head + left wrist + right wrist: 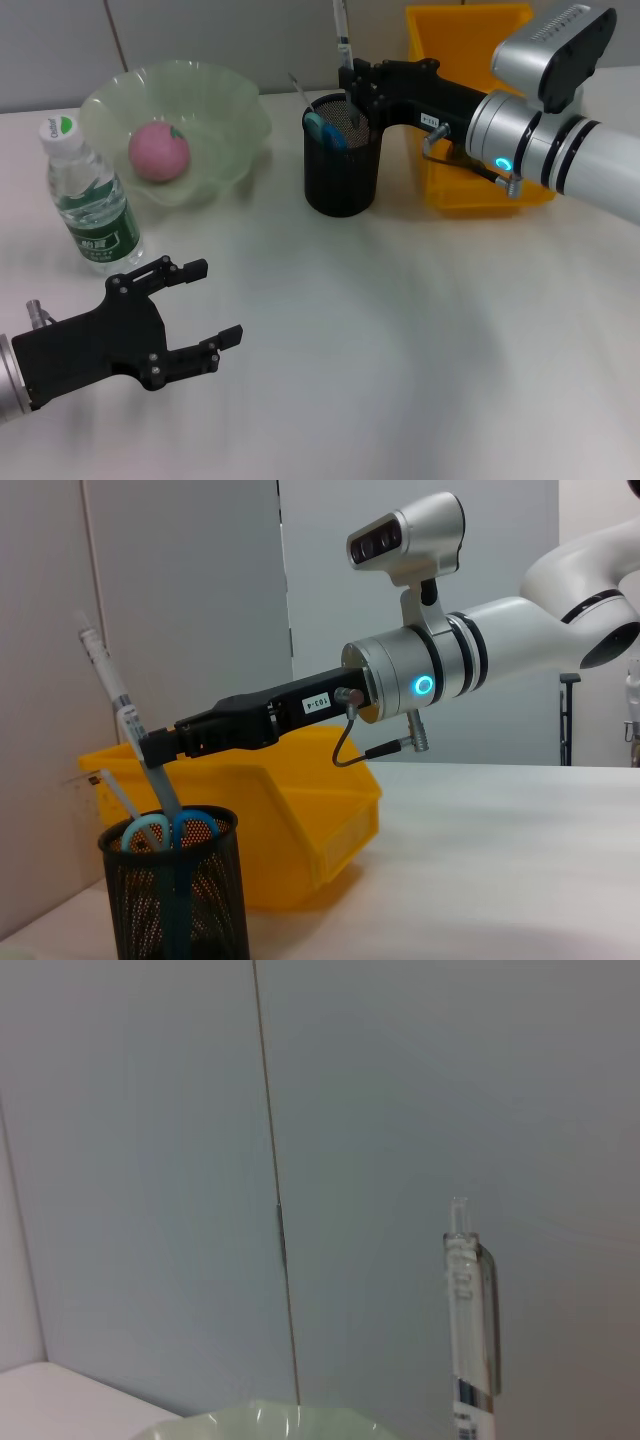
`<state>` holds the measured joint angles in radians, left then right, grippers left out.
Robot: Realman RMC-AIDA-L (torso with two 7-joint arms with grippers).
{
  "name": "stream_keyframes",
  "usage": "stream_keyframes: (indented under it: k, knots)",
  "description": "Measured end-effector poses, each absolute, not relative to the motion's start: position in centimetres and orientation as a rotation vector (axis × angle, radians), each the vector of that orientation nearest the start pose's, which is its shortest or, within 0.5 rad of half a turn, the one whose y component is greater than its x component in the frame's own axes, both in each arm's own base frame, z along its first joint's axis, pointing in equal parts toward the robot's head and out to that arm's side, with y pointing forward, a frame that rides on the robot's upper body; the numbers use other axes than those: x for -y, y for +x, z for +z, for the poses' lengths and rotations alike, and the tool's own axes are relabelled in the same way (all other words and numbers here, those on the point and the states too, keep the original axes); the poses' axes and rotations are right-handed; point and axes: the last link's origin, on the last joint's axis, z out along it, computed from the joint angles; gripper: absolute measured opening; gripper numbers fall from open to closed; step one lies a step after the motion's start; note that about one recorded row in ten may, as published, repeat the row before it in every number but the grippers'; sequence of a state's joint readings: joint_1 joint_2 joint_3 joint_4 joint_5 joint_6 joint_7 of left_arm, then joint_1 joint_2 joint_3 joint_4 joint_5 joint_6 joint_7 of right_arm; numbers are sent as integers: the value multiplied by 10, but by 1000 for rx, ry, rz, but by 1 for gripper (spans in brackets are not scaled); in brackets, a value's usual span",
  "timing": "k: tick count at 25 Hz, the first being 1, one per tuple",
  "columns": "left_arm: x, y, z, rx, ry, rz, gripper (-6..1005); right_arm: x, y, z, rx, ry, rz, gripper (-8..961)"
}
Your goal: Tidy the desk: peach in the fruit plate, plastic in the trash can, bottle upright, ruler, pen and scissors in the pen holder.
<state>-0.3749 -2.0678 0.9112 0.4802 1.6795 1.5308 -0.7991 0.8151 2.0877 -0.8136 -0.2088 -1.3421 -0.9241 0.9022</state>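
While the pen stands nearly upright with its lower end inside the pen holder, these notes apply:

Pen: clear barrel, tip down in the holder, clip end up; gripped partway along its length.
Right gripper: reaching in from the right, over the holder's rim; jaws closed on the pen, seen clearly in the left wrist view.
Pen holder: black mesh cup, upright on the tabletop, just left of the yellow bin.
Scissors: blue handles up, inside the holder.
Ruler: thin clear strip leaning out of the holder's far left side.
Peach: pink, lying in the green fruit plate, left of the holder.
Bottle: upright, capped, green label, near the plate's front left edge.
Left gripper: low over the near left tabletop, just in front of the bottle; jaws wide, holding nothing.
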Motion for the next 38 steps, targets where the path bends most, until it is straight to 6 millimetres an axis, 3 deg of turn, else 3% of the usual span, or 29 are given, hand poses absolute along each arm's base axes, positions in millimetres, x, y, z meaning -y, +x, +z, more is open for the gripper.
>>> stream_keyframes:
  k: [37,38]
  knots:
    - [-280,-287,-27,162,-2629,-800,827,-427,218,-50,-595,-2264,711,133]
    - [-280,-287,-27,162,-2629,-800,827,-427,218,-50,-594,-2267,711,223]
